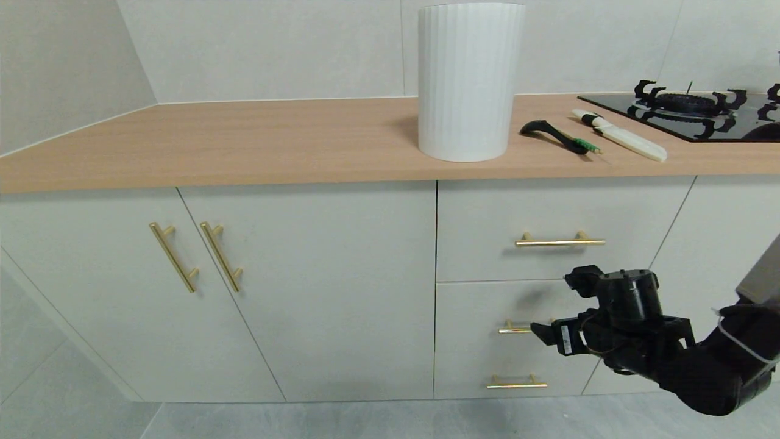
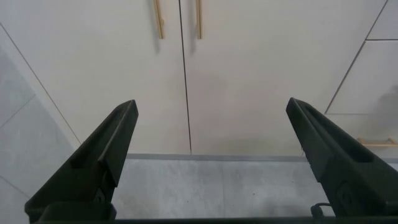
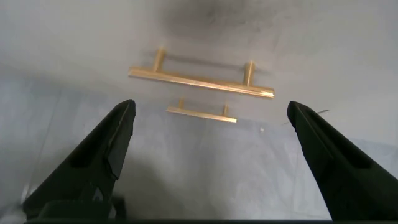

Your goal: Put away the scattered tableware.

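Drawer handle (image 1: 515, 330): middle one, right gripper (image 1: 557, 306) beside it, jaws wide
Left gripper (image 2: 210, 107): jaws wide, we'd guess left of it

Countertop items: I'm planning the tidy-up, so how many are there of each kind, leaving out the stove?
container: 1
peeler: 1
knife: 1
Total: 3
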Controlling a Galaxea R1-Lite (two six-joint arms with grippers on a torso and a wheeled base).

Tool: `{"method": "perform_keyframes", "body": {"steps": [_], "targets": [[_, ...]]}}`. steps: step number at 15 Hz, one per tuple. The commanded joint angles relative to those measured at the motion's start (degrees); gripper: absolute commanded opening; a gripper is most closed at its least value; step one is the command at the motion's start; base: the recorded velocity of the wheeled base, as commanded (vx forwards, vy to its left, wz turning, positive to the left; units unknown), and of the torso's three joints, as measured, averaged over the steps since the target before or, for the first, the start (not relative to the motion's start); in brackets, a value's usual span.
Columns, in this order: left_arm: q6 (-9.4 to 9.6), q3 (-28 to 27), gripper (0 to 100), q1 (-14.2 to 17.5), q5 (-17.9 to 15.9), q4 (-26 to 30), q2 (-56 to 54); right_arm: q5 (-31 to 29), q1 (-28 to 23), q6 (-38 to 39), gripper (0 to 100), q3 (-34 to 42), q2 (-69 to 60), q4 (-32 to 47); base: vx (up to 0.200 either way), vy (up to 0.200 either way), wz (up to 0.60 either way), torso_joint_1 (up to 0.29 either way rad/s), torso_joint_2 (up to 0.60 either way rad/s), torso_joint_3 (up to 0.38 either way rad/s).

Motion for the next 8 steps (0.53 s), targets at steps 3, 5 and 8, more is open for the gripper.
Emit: {"method": "perform_keyframes", "body": {"steps": [3, 5, 8], "targets": [[0.0, 0.02, 100, 0.01, 0.02, -0.02, 0.05, -3.18, 1.13, 0.52, 100, 1.13, 9.84, -12.15, 0.0, 0.0, 0.0, 0.0, 0.0, 0.0], [0.0, 0.02, 100, 0.01, 0.02, -0.02, 0.05, -3.79, 0.87, 0.52, 100, 0.78, 11.25, -13.29, 0.0, 0.0, 0.0, 0.0, 0.0, 0.0], [0.0, 0.02, 100, 0.01, 0.02, -0.02, 0.05, -3.88, 0.69, 0.52, 100, 0.51, 12.74, -16.81, 0.0, 0.0, 0.0, 0.0, 0.0, 0.0]]}}
